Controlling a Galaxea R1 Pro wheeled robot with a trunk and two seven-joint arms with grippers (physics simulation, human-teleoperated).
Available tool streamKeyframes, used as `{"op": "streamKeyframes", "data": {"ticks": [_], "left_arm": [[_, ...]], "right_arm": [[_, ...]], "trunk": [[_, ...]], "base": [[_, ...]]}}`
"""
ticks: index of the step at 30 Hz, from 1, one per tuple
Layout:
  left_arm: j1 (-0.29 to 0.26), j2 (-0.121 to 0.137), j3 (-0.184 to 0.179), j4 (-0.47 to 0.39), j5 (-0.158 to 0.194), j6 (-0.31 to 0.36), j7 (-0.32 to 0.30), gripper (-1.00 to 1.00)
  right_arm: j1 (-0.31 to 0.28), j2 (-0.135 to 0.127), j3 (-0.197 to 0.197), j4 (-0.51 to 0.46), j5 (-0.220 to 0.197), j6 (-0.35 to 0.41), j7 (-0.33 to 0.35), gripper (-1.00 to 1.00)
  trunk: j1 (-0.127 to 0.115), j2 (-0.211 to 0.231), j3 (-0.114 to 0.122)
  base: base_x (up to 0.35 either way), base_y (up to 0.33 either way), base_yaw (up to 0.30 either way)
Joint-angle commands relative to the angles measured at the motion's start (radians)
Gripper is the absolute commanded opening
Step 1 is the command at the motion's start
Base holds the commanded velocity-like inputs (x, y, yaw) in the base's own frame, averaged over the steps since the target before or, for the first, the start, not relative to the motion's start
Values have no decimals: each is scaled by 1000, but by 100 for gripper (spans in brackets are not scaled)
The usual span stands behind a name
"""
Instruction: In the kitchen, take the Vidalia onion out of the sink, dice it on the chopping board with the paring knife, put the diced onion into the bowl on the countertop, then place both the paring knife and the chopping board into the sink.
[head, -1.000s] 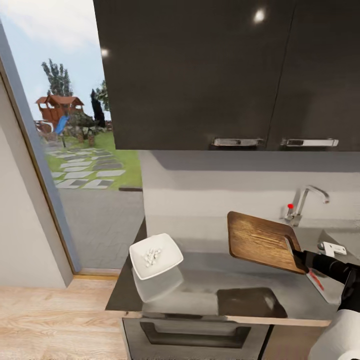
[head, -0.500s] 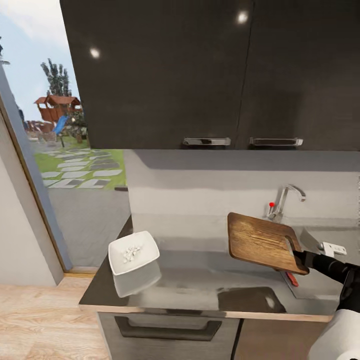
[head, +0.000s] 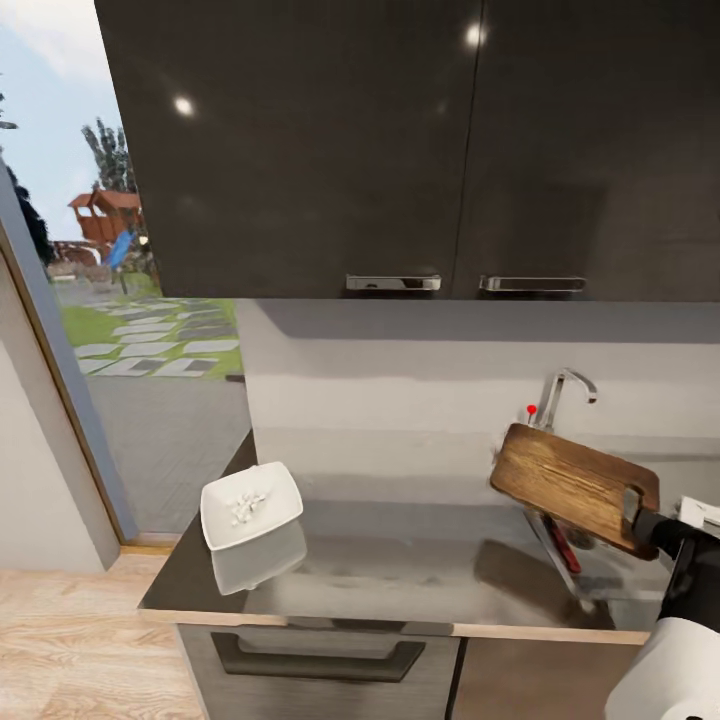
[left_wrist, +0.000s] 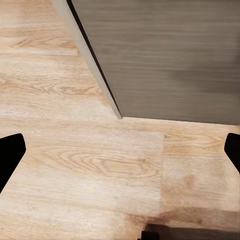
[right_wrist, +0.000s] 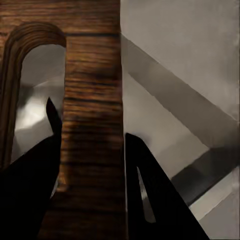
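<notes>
The left gripper hangs wide open over the wood floor, holding nothing. The right gripper is clamped on the board at its slot end, holding it tilted above the sink. The knife lies in the sink beneath. Farther left, the bowl of diced onion sits on the countertop.

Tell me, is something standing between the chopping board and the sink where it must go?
Nothing visible blocks it. The right end effector holds the chopping board in the air above the sink, where the paring knife already lies.
</notes>
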Motion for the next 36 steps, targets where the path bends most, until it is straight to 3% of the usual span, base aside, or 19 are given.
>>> {"op": "streamKeyframes", "data": {"ticks": [1,3,9,12,15,19,23,24,25,26,29,31,36], "left_arm": [[-2,-1,-9,4,7,-6,1,100],[-2,-1,-9,4,7,-6,1,100],[-2,-1,-9,4,7,-6,1,100],[-2,-1,-9,4,7,-6,1,100],[-2,-1,-9,4,7,-6,1,100],[-2,-1,-9,4,7,-6,1,100],[-2,-1,-9,4,7,-6,1,100],[-2,-1,-9,4,7,-6,1,100],[-2,-1,-9,4,7,-6,1,100],[-2,-1,-9,4,7,-6,1,100],[-2,-1,-9,4,7,-6,1,100],[-2,-1,-9,4,7,-6,1,100],[-2,-1,-9,4,7,-6,1,100]], "right_arm": [[-1,4,1,-1,-38,5,-51,-100],[-1,11,3,-1,-86,4,-147,-100],[-1,15,3,-1,-109,0,-256,-100],[-1,23,2,9,-117,-28,-343,-100],[-1,37,2,39,-157,-83,-482,-100],[-1,42,10,73,-279,-114,-663,-100],[-1,44,56,105,-397,-120,-803,-100],[-1,44,62,114,-439,-124,-844,-100],[-1,45,77,125,-508,-135,-908,-100],[-1,46,107,132,-576,-157,-969,-100],[-1,53,229,139,-692,-231,-1094,-100],[-1,55,260,140,-717,-249,-1137,-100],[-1,60,275,140,-731,-256,-1157,-100]], "trunk": [[0,-2,-2],[0,-2,-2],[0,-2,-2],[0,-2,-2],[0,-2,-2],[0,-2,-2],[0,-2,-2],[0,-2,-2],[0,-2,-2],[0,-2,-2],[0,-2,-2],[0,-2,-2],[0,-2,-2]], "base": [[0,0,0],[0,0,0],[0,0,0],[0,0,0],[0,0,0],[0,0,0],[0,0,0],[0,0,0],[0,0,0],[0,0,0],[0,0,0],[0,0,0],[0,0,0]]}}
